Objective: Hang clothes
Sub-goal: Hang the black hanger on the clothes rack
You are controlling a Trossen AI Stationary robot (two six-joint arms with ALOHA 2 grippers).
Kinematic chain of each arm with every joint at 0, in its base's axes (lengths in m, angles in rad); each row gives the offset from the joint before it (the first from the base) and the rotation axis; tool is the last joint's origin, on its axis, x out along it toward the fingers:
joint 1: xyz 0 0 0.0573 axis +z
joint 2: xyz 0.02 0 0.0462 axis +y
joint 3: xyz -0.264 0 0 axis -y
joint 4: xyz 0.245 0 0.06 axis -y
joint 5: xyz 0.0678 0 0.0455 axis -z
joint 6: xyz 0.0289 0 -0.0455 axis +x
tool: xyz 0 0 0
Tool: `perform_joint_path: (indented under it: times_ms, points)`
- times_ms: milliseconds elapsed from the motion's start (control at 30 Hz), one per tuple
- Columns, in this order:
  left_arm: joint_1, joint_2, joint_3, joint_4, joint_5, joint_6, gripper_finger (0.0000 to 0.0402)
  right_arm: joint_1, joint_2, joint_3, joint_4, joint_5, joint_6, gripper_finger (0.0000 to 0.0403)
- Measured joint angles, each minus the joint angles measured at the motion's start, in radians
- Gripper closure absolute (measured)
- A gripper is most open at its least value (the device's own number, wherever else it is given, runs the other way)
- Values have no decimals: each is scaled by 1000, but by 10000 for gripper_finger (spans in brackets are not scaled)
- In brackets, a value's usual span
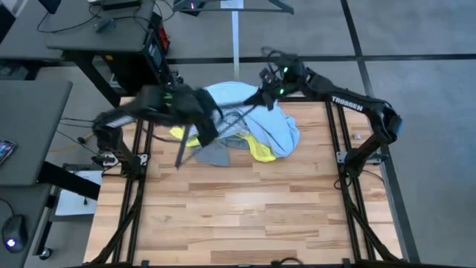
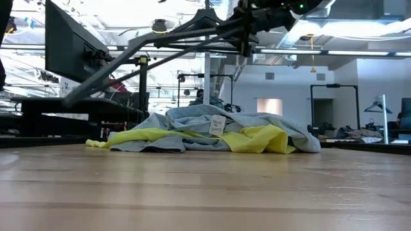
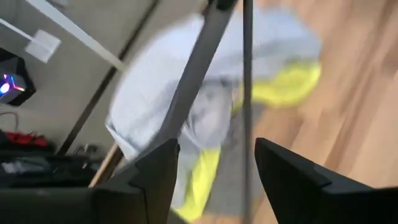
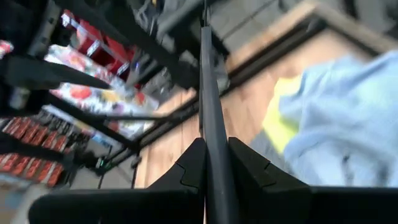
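High view: clothes heaped at the far middle of the wooden tabletop (image 1: pixel 245 201), pale blue shirt (image 1: pixel 275 126) on top, neon-yellow T-shirt (image 1: pixel 262 151) poking out at both sides, grey T-shirt (image 1: pixel 212 154) at the near edge. Left gripper (image 1: pixel 210 125) hangs over the pile's left side, right gripper (image 1: pixel 266 94) over its far right, a thin black hanger (image 1: pixel 242 113) between them. Low view: pile (image 2: pixel 212 131) lies flat on the tabletop, a white tag on the grey cloth; hanger (image 2: pixel 192 32) held up in the air above it, right gripper at the top of frame. Left wrist view: left jaws half open, hanger bars (image 3: pixel 205 62) run between the fingers (image 3: pixel 155 180) without touching; blue and yellow cloth below. Right wrist view: right jaws clamped on the hanger bar (image 4: pixel 208 106); blue shirt (image 4: pixel 348 118) and yellow T-shirt (image 4: pixel 280 118) beyond.
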Motion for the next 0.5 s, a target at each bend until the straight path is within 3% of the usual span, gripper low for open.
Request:
perform_joint_path:
  times_ms: [300,500]
  points:
    - [121,-232,-31,325,-45,93,207,-177,-1,208,2,-3,-38,371]
    - [180,-276,-31,531,-42,272,206,-293,-1,288,2,4,-60,371]
